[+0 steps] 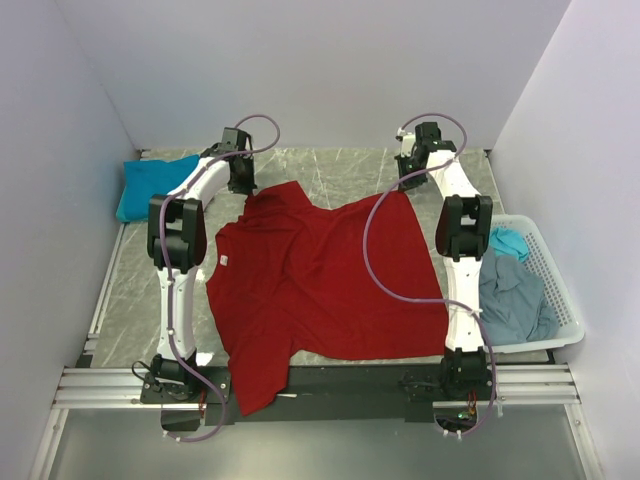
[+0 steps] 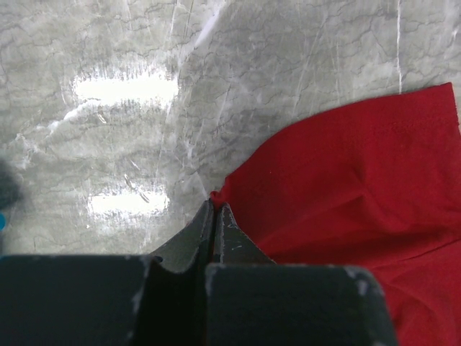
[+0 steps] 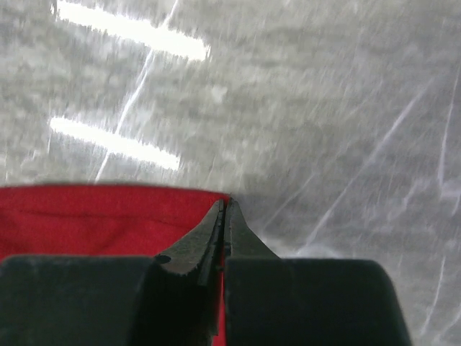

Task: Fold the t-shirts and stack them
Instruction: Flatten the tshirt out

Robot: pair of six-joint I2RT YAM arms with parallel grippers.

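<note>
Wrist views show the left gripper [image 2: 215,216] clamped on the red shirt's [image 2: 346,180] corner, and the right gripper [image 3: 224,214], blurred, seemingly likewise. The overhead view hides both grips.

Hidden/cut-off bits, ref. red tee [image 1: 300,290]
Top view: L arm [image 1: 178,235] covers tee's far-left corner, R arm [image 1: 463,228] its right edge; R wrist view blurred, tee cut by frame bottom.

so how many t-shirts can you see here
4: a bright red cloth t-shirt spread mid-table, a folded teal one far left, a turquoise one and a grey-blue one in the white plastic lattice basket; more may hide underneath.
</note>
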